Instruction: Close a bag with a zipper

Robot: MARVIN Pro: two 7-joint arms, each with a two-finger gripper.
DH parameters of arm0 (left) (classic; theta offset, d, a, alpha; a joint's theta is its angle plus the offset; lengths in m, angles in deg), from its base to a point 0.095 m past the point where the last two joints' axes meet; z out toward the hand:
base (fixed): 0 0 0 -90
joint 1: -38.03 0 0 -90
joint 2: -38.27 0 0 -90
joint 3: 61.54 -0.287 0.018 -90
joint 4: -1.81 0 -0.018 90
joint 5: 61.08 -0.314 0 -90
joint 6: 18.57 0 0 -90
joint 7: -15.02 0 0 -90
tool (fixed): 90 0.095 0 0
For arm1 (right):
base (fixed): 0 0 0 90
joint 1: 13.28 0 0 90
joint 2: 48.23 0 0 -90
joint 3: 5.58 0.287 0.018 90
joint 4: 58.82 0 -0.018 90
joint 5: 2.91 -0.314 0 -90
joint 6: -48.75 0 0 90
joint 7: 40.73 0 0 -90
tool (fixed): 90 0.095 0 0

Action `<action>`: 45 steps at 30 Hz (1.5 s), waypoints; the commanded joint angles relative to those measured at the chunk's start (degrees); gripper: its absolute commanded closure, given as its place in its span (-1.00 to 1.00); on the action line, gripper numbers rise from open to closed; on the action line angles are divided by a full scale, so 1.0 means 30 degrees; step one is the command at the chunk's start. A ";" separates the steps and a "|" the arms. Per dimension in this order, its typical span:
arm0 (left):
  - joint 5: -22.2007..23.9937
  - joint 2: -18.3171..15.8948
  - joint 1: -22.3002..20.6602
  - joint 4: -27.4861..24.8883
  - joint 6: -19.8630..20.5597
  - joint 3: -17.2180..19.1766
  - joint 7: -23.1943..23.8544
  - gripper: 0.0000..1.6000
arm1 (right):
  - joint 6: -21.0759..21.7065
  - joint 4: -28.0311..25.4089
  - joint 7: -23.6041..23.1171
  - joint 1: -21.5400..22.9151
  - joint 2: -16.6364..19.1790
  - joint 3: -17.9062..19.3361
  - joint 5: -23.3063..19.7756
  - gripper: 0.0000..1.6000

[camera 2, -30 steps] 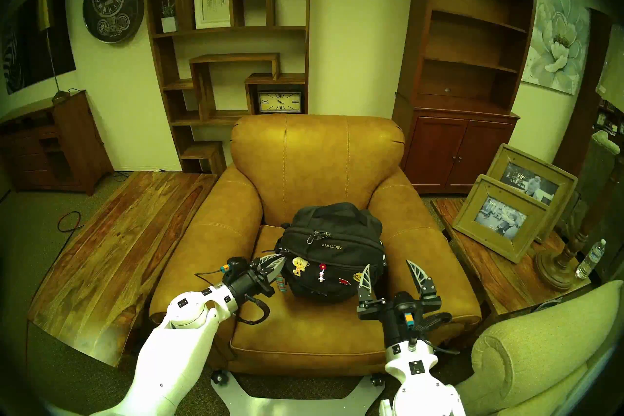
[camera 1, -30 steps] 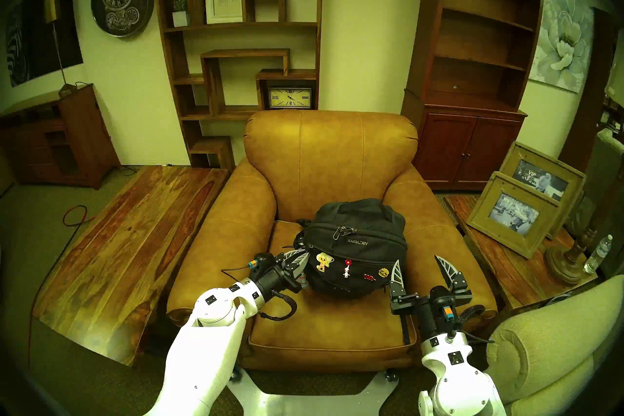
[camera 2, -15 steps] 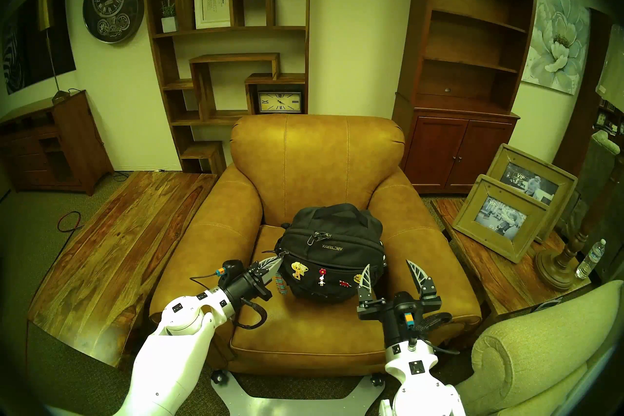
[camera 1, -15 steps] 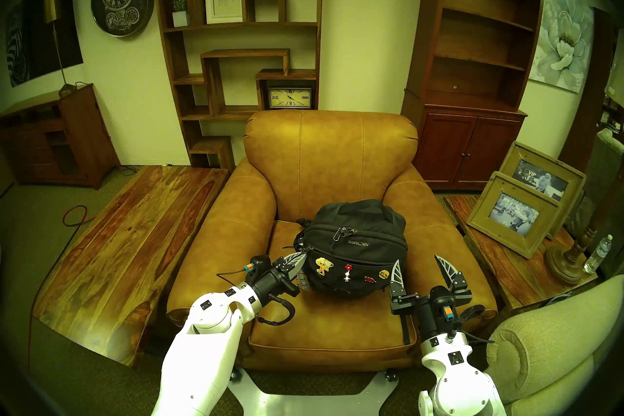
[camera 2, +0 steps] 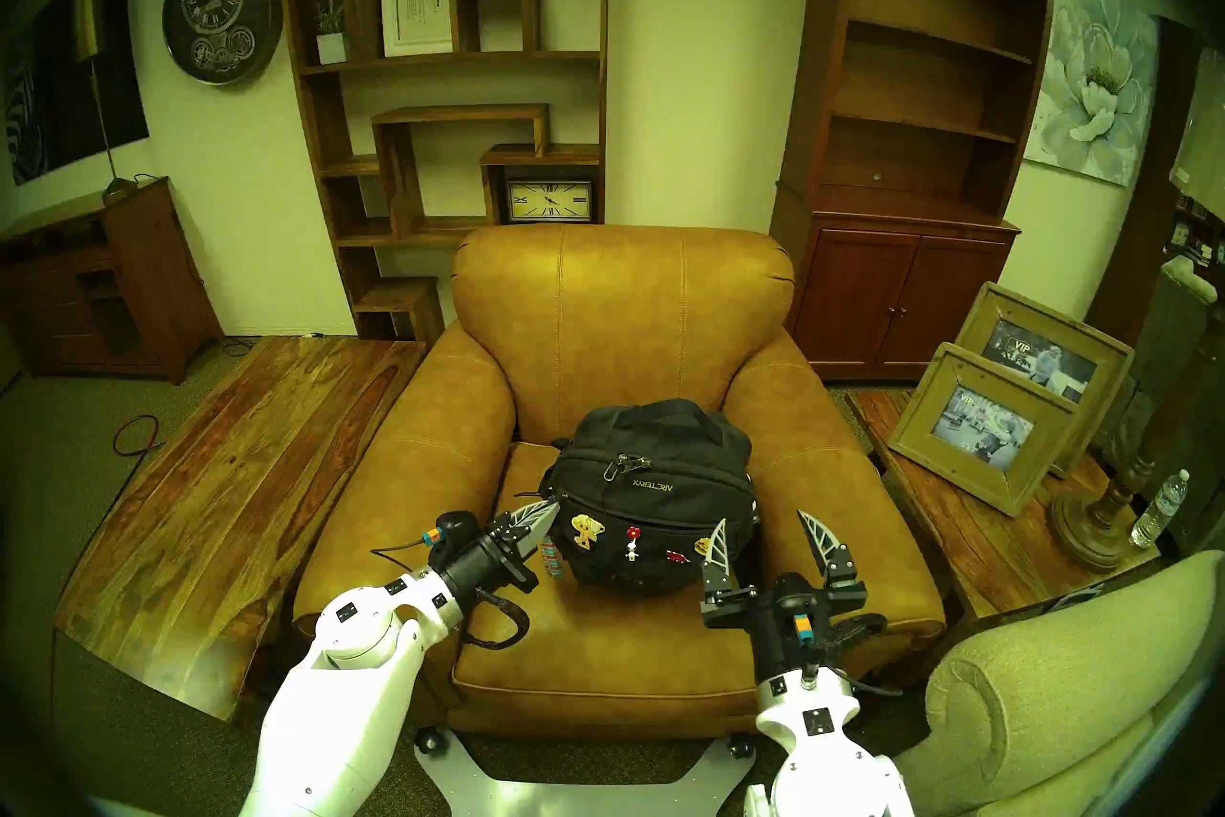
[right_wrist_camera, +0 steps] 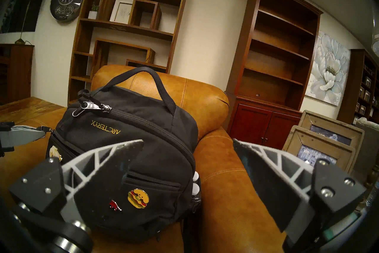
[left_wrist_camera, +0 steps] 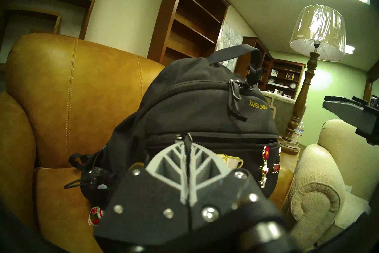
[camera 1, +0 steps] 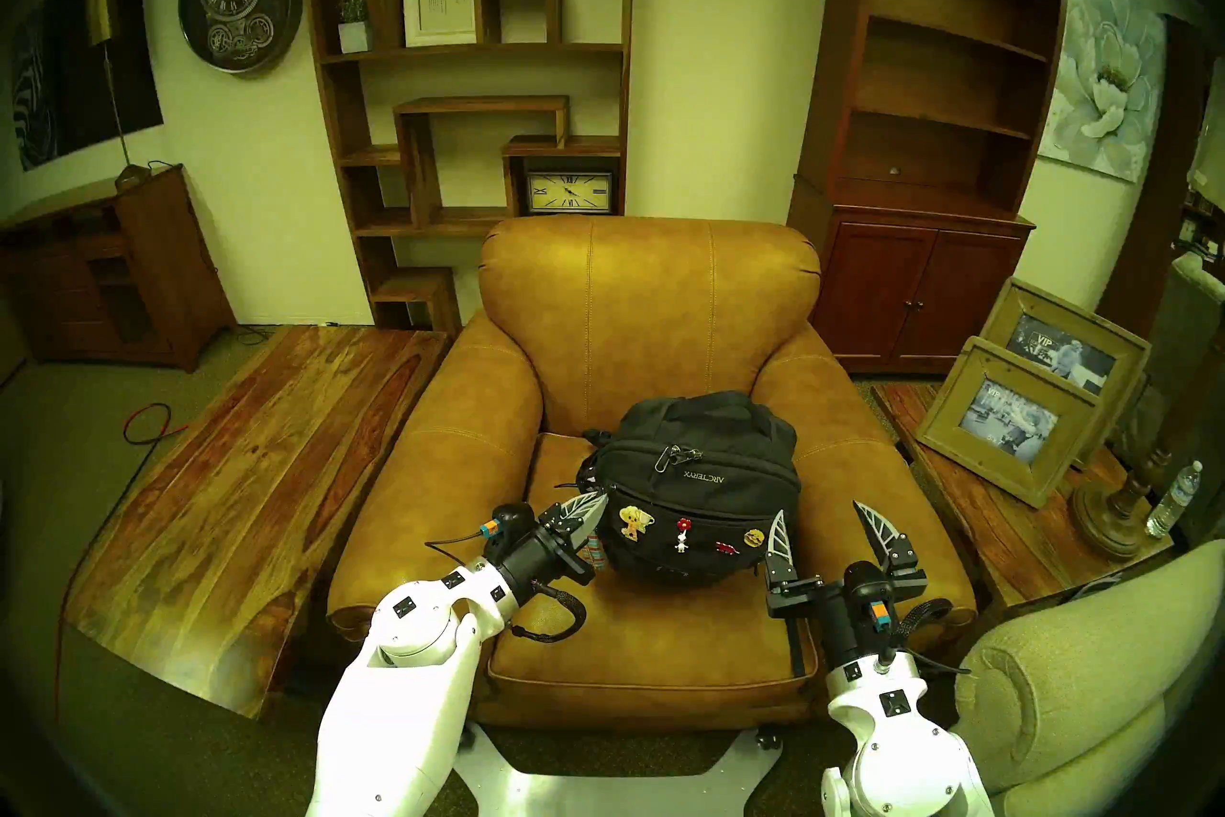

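On armchair (camera 1: 649,292) seat centre: bag (camera 1: 696,484). Left gripper (left_wrist_camera: 187,139) pinched on front-pocket zipper pull (left_wrist_camera: 187,137); right gripper (camera 1: 825,520) spread, empty, near bag's right side. You: pull steady along track, brace fabric.

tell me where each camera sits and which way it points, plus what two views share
Head stereo left: high, looking down at the black fabric backpack on the tan leather armchair; both arms show.
Head stereo right: nearly the same picture, shifted sideways.
Left wrist: low at the backpack's side, looking across it; the left gripper is shut on the front pocket's zipper pull.
Right wrist: low at the seat front, looking up; the right gripper is open.
Shared: both wrist views show the ARC'TERYX lettering.
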 commanded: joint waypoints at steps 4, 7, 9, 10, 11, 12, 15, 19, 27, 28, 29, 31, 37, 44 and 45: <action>-0.0250 0.0395 0.0247 -0.1338 -0.0264 -0.0817 0.0118 1.00 | -0.0049 -0.0362 0.0044 0.0017 -0.0028 -0.0025 0.0024 -1.00; -0.0360 0.0482 0.0271 -0.1406 -0.0243 -0.0962 -0.0038 1.00 | -0.0048 -0.0363 0.0045 0.0016 -0.0028 -0.0025 0.0024 -1.00; -0.0415 0.0517 0.0312 -0.1495 -0.0219 -0.1010 -0.0130 1.00 | -0.0048 -0.0363 0.0045 0.0016 -0.0028 -0.0026 0.0024 -1.00; -0.0441 0.0526 0.0334 -0.1539 -0.0202 -0.1027 -0.0167 1.00 | -0.0047 -0.0364 0.0045 0.0015 -0.0028 -0.0026 0.0025 -1.00; -0.0476 0.0523 0.0363 -0.1607 -0.0155 -0.1047 -0.0185 1.00 | -0.0047 -0.0364 0.0045 0.0015 -0.0028 -0.0026 0.0025 -1.00; -0.0502 0.0519 0.0387 -0.1660 -0.0117 -0.1059 -0.0199 1.00 | -0.0047 -0.0365 0.0045 0.0015 -0.0028 -0.0026 0.0025 -1.00; -0.0693 0.0500 0.0492 -0.1853 -0.0055 -0.1074 -0.0353 1.00 | -0.0045 -0.0366 0.0047 0.0014 -0.0027 -0.0026 0.0025 -1.00; -0.0856 0.0368 0.0594 -0.2030 0.0055 -0.1119 -0.0370 1.00 | -0.0044 -0.0368 0.0047 0.0013 -0.0028 -0.0027 0.0026 -1.00; -0.1125 -0.0105 0.1038 -0.2544 0.0191 -0.1136 -0.0067 1.00 | -0.0041 -0.0371 0.0049 0.0011 -0.0027 -0.0028 0.0027 -1.00; -0.1126 -0.0139 0.1094 -0.2580 0.0196 -0.1113 -0.0035 1.00 | -0.0041 -0.0371 0.0049 0.0011 -0.0027 -0.0028 0.0027 -1.00; -0.1121 -0.0167 0.1154 -0.2630 0.0204 -0.1092 -0.0012 1.00 | -0.0041 -0.0371 0.0049 0.0011 -0.0027 -0.0028 0.0027 -1.00; -0.1098 -0.0223 0.1261 -0.2709 0.0229 -0.1018 -0.0028 1.00 | -0.0040 -0.0372 0.0050 0.0011 -0.0027 -0.0028 0.0027 -1.00; -0.0818 -0.0190 0.1234 -0.2661 0.0033 -0.0803 -0.0086 1.00 | -0.0042 -0.0369 0.0050 0.0012 -0.0025 -0.0028 0.0025 -1.00; -0.0620 -0.0167 0.1490 -0.3159 0.0276 -0.1085 0.0337 1.00 | -0.0045 -0.0365 0.0050 0.0015 -0.0023 -0.0028 0.0023 -1.00; -0.0646 -0.0167 0.1513 -0.3186 0.0277 -0.1110 0.0333 1.00 | -0.0044 -0.0366 0.0050 0.0014 -0.0023 -0.0028 0.0023 -1.00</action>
